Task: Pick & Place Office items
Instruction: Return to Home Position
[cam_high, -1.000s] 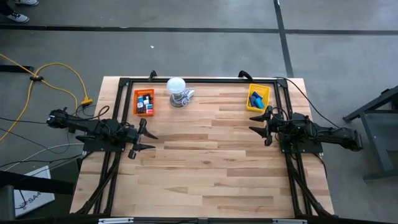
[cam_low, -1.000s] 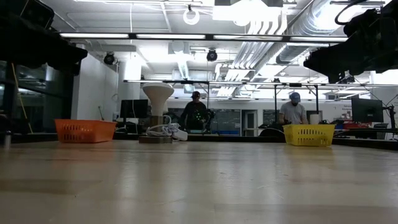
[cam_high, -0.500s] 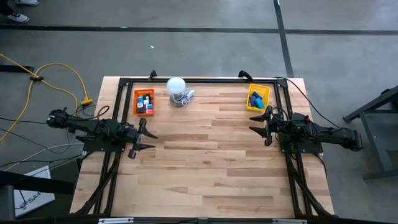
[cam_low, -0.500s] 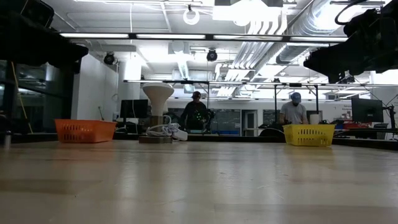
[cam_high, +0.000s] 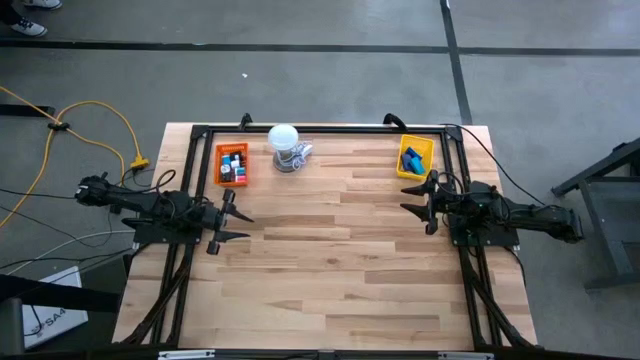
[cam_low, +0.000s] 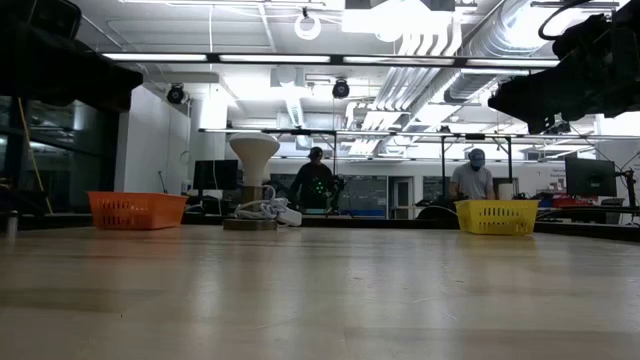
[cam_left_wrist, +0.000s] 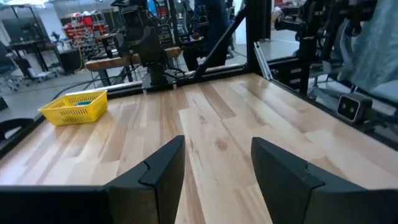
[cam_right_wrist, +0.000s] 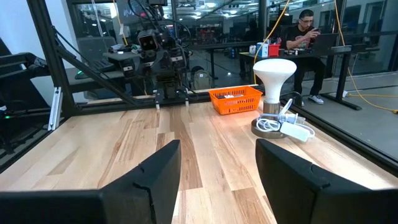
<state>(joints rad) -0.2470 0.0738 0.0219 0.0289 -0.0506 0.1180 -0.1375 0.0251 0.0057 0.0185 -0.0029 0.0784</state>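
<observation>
Both arms are parked at opposite side edges of the table (cam_high: 330, 280), pointing inward at each other, and neither holds anything. The left gripper (cam_high: 236, 222) is at the left edge, a bit nearer the front than the orange basket (cam_low: 137, 211). Its fingers (cam_left_wrist: 160, 171) are partly open, and the left wrist view shows only bare wood between them. The right gripper (cam_high: 414, 204) is at the right edge, just in front of the yellow basket (cam_low: 497, 217) and not touching it. Its fingers (cam_right_wrist: 292, 177) are also spread apart with nothing between. The small office items are all inside the two baskets near the far edge. The small pieces (cam_high: 233, 165), red, black, white and pink, are in the orange basket at far left. The blue blocks (cam_high: 414, 158), with some teal mixed in, are in the yellow basket at far right. I can't separate single items any finer than that from above, and in the low view the basket walls hide the contents. The white lamp-like object (cam_high: 285, 140) stands upright just to the right of the orange basket, with a white cable (cam_right_wrist: 287, 126) coiled at its base. The centre and front of the table show bare wood. Behind the table, the low view shows two people (cam_low: 316, 182) standing in the room, and the right wrist view shows another person (cam_right_wrist: 306, 23) seated at a desk. A yellow cord (cam_high: 100, 115) runs across the floor left of the table.
</observation>
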